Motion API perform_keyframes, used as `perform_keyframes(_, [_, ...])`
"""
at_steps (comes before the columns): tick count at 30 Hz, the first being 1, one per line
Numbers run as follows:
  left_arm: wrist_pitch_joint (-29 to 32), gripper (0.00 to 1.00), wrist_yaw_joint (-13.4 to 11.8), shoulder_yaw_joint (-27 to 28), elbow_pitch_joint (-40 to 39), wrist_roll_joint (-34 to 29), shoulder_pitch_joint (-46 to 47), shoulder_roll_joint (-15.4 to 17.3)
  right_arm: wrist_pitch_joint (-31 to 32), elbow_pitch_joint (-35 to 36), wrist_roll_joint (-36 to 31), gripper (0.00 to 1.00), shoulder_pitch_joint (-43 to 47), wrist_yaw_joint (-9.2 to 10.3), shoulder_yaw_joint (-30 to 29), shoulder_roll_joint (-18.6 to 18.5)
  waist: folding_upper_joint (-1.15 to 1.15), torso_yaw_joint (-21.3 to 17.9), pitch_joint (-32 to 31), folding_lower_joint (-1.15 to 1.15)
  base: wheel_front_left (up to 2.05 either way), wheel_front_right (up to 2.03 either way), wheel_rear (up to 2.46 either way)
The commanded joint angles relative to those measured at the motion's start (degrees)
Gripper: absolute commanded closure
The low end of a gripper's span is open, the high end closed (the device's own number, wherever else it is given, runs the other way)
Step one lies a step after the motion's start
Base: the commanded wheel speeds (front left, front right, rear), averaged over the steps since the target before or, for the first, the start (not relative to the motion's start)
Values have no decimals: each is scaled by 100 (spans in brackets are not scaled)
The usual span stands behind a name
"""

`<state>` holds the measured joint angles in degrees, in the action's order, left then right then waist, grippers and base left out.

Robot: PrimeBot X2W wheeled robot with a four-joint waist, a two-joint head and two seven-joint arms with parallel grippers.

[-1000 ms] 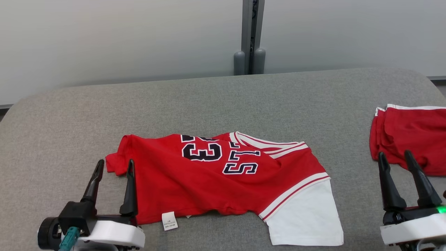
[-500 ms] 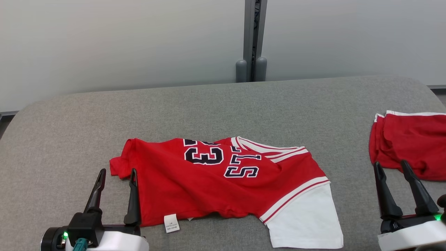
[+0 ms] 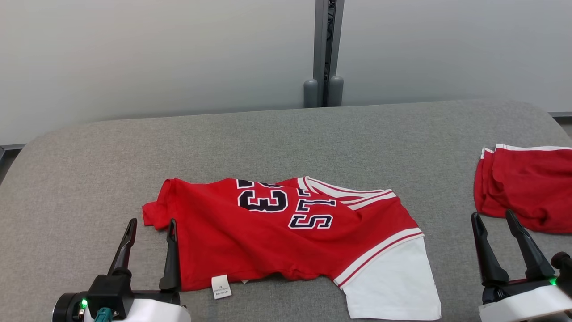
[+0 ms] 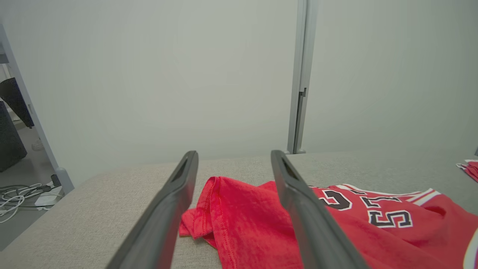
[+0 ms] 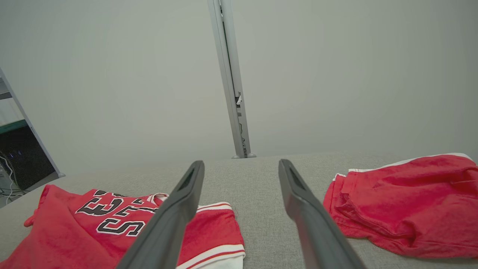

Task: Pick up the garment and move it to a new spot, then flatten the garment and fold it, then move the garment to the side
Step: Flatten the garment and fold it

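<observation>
Left gripper and right gripper gape empty, garment lying between them.

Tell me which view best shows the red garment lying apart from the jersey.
Right wrist view: the separate red garment shows most of its crumpled surface and white trim. Head view crops it at the right edge; left wrist view catches a sliver.

The head view has been tilted slightly, so the scene is seen lower. The right gripper has barely moved.
</observation>
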<state>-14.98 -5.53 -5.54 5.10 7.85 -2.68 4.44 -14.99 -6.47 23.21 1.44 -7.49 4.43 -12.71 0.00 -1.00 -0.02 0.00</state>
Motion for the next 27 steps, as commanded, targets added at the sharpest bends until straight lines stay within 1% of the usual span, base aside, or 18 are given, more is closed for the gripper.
perform_keyframes(1, [-26, 0, 19, 51, -5, -40, -1, 5, -25, -18, 1, 0, -14, -1, 5, -4, 0, 4, -1, 0, 0, 0, 0])
perform_keyframes(7, [-26, 0, 113, 138, -5, -67, -3, -34, -25, -85, 50, 0, -14, -1, 13, 3, 0, 33, -33, 0, 0, 0, 0])
perform_keyframes(10, [8, 0, 287, 170, 330, 230, -65, -50, -24, -369, 160, 0, 38, -1, 175, -89, 0, 46, -54, 0, 0, 0, 0])
perform_keyframes(12, [393, 0, 467, 150, 674, 452, -5, -20, 115, -620, 321, 0, -2, -1, 336, -205, 0, 60, -61, 0, 0, 0, 0])
perform_keyframes(15, [1197, 0, 625, 59, 1087, 483, 187, 204, 551, -929, 548, 0, -126, -1, 623, -397, 0, 73, -47, 0, 0, 0, 0])
perform_keyframes(20, [2164, 0, 809, 23, 1322, 677, 307, 412, 1503, -1208, 1004, 0, -300, -1, 1045, -617, 0, 26, 45, 0, 0, 0, 0])
perform_keyframes(21, [2453, 0, 851, 17, 1285, 752, 356, 466, 1886, -1230, 1178, 0, -357, -1, 1166, -659, 0, 8, 115, 0, 0, 0, 0])
perform_keyframes(27, [2921, 0, 865, -79, 1069, 800, 447, 504, 2642, -1210, 1486, 0, -463, -1, 1312, -674, 0, -4, 325, 0, 0, 0, 0])
